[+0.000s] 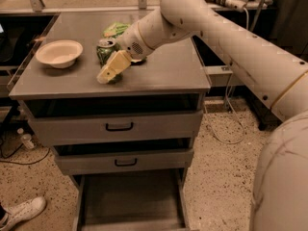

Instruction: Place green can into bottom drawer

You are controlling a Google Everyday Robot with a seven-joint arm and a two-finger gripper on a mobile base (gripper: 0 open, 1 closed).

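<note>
Can't make out a single word, number or logo anywhere. Looked hard at the green can on the counter: just mottled green and white, no readable brand. Same deal with the green bag behind it. Spotted the gripper right at the can's front, low over the counter, unmarked too.

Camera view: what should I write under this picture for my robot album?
The gripper beside the green can on the cabinet top, bottom drawer open below.
</note>
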